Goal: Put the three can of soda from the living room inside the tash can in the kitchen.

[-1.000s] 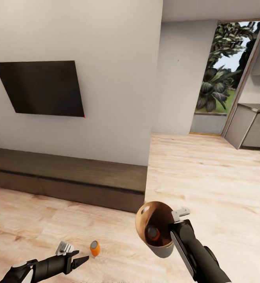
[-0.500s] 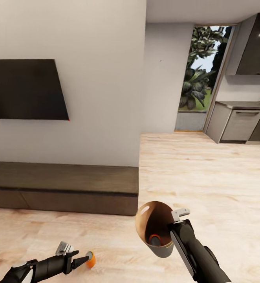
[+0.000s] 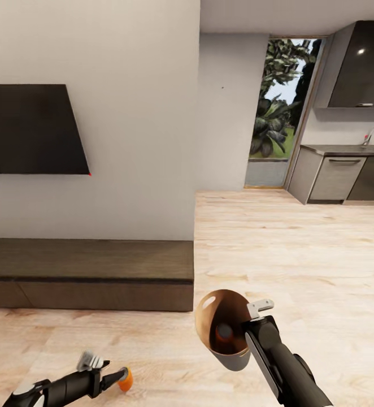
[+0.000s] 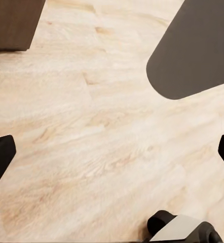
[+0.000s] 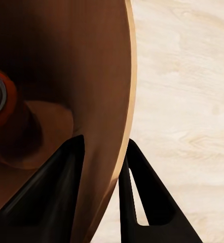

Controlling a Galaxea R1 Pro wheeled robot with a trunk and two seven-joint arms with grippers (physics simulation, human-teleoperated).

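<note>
My right gripper [image 3: 248, 334] is shut on the rim of the trash can [image 3: 232, 357], held tilted above the wood floor with its opening facing me. One orange can of soda [image 3: 224, 333] lies inside it. In the right wrist view one finger [image 5: 51, 192] is inside the tan wall [image 5: 91, 76] and the other outside, with the can of soda [image 5: 0, 104] deep in the bin. Another orange can of soda [image 3: 125, 380] lies on the floor just past the tip of my left gripper [image 3: 114, 377]. The left wrist view has that gripper [image 4: 112, 154] wide open over bare floor.
A low dark wood bench [image 3: 85, 265] runs along the wall under a black TV [image 3: 29, 130]. Past the wall corner [image 3: 197, 169], light plank floor [image 3: 300, 249] leads to kitchen cabinets [image 3: 339, 178] and a glass door [image 3: 269, 135].
The whole view has swung right, so more of the kitchen shows and the TV has slid left. The can of soda inside the trash can has shifted. Only my right gripper holds something, as before.
</note>
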